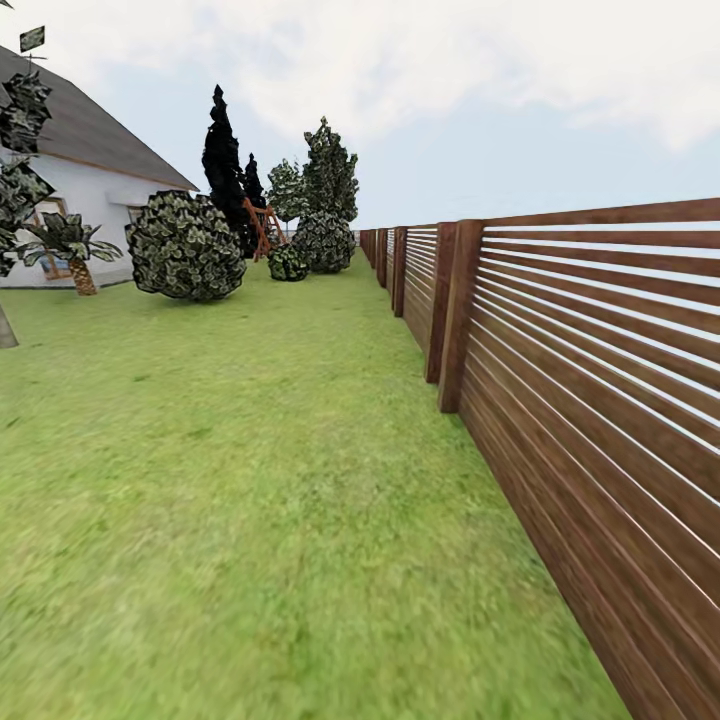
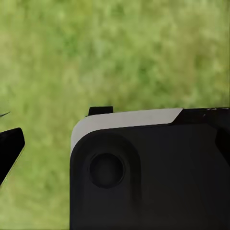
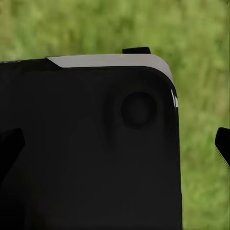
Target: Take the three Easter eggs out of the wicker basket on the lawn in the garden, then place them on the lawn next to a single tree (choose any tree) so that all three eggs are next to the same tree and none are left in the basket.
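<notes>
Lawn (image 1: 250,480): short mottled grass running from the near foreground to the far planting; broad, flat, free of obstacles along the middle, giving the wheeled base open room ahead and toward the left.

Fence (image 1: 600,400): dark brown horizontal slats on square posts, bounding the garden along the right side and receding into the distance. It stands close on that side, so clearance there is slim; any turn is best made away from it.

Round bush (image 1: 186,245): dense, mottled foliage, set on the grass near the house.

House (image 1: 85,190): white wall, grey roof, at far left; a small palm-like plant (image 1: 68,245) stands before it.

Black tree (image 1: 222,160): all dark, conical, behind the bush; judged not a candidate for the eggs.

Leafy trees (image 1: 328,175): green crowns at the far end of the lawn, with lower shrubs at their feet. Trunks are too small to read; one of these may be the pale-trunked kind.

Eggs and basket: not among the items seen at this moment; the robot is judged to be in transit across the garden.

Left hand (image 2: 9,148): a dark fingertip at the frame edge above blurred grass, beside the robot's black housing (image 2: 153,177); spread cannot be told.

Right hand (image 3: 115,143): two dark fingertips at opposite frame edges, apparently wide, nothing between them but housing and grass.
</notes>
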